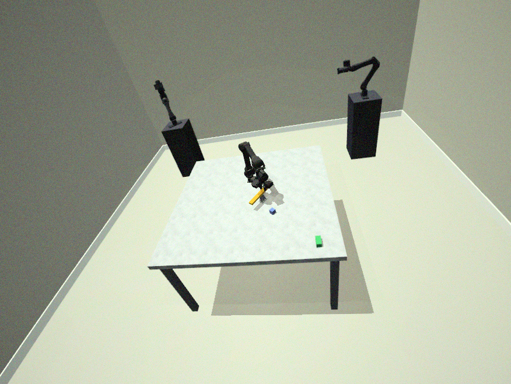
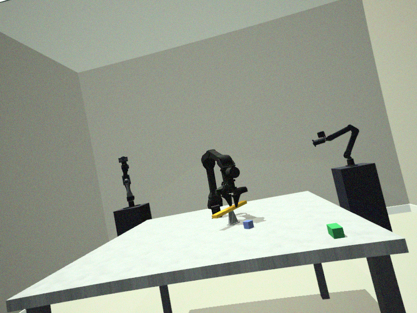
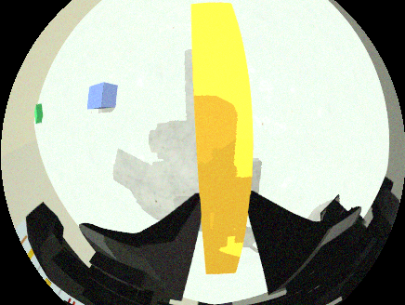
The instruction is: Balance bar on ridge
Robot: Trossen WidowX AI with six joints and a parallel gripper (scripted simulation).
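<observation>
Claw: black, two-fingered [image 1: 263,188] [image 2: 233,205] [image 3: 225,192]; pinching the bar across its width, a finger on each long side.
Bar: long, slim, yellow-orange, rectangular [image 1: 256,196] [image 2: 229,210] [image 3: 218,116]; raised off the worktop over the ridge, its shadow cast apart from it; contact with the ridge and exact level cannot be told.
Ridge: grey, upright, flared toward the foot [image 1: 262,199] [image 2: 232,219]; stands on the worktop beneath the bar.
Cube: blue, small [image 1: 272,210] [image 2: 248,224] [image 3: 102,96]; near the ridge, on the side toward the front edge and slightly right in the exterior view.
Block: green, oblong [image 1: 318,241] [image 2: 335,230] [image 3: 39,113]; well apart from the bar, close to the front right corner as seen in the top view.
Worktop: white, faintly mottled surface, grey edge [image 1: 214,231] [image 2: 168,249] [image 3: 316,93]; dark legs.
Arm: black, jointed [image 1: 246,159] [image 2: 210,176]; bent over, claw downward.
Pedestals: two, dark, boxlike, beyond the back edge, the left one [image 1: 184,148] [image 2: 133,219] and right one [image 1: 363,128] [image 2: 360,195] each bearing another black arm.
</observation>
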